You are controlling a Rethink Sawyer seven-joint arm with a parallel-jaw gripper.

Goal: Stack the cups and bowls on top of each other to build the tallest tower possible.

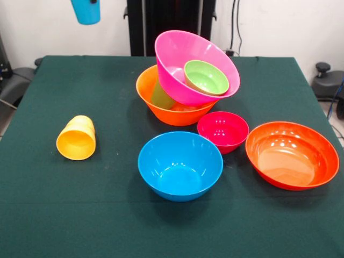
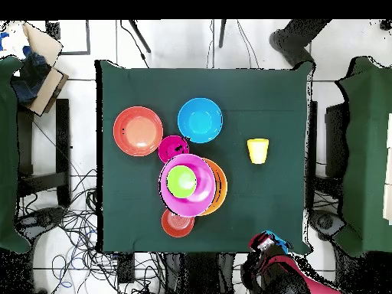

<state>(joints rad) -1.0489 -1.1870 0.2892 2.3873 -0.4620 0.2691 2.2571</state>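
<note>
Front view: the tower (image 1: 188,80) is sitting near the worktop's (image 1: 54,215) far edge. The big pink bowl (image 1: 177,70) is tilting inside the big orange bowl (image 1: 161,107) and holding the small green bowl (image 1: 207,78), with a green cup (image 1: 160,97) wedged under it. A blue cup (image 1: 86,11) is hanging at the top edge; pincer state: closed on the cup. The yellow-orange cup (image 1: 77,138) is lying on its side towards one side edge, long axis and mouth pointing at the camera-side edge. The blue bowl (image 1: 180,165), magenta bowl (image 1: 222,131) and red-orange bowl (image 1: 292,155) are sitting loose, so stacking is looking under half done.

Overhead view: the arm (image 2: 272,253) is hanging over the worktop's base-side corner, well apart from the tower. A small orange-red bowl (image 2: 176,223) is peeking out beside the tower.
</note>
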